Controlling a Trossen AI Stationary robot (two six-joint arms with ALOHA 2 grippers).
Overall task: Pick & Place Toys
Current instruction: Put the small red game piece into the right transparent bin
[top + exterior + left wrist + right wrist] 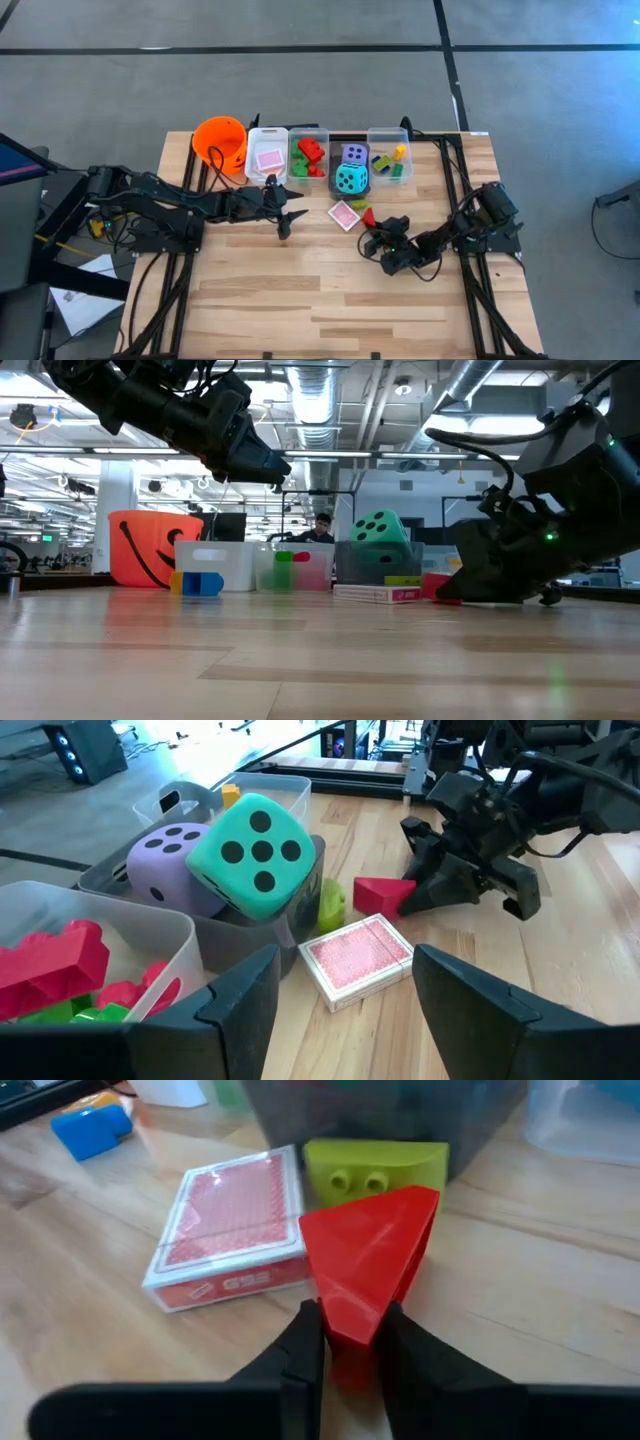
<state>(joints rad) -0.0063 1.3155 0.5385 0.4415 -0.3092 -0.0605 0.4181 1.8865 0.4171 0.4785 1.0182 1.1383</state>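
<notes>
Right gripper [350, 1342] pinching red brick [368, 1260] beside cards [232, 1225]: grasp step. Next: lifting, carrying to bin [308, 132]. Left gripper [345, 990] hovering, fingers spread, empty.

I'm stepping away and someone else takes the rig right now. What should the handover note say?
Right gripper: shut on the red brick, low on the table in front of the bins.
Left gripper: open, empty, raised off the table near the card bin.
Beside the red brick: a yellow-green brick and a card deck, both on the table.
Done: teal die and purple die sit in the dark bin, red and green bricks in the next clear bin, mixed bricks in the far right bin.
Left: place the red brick, then the yellow-green brick and the deck.
</notes>
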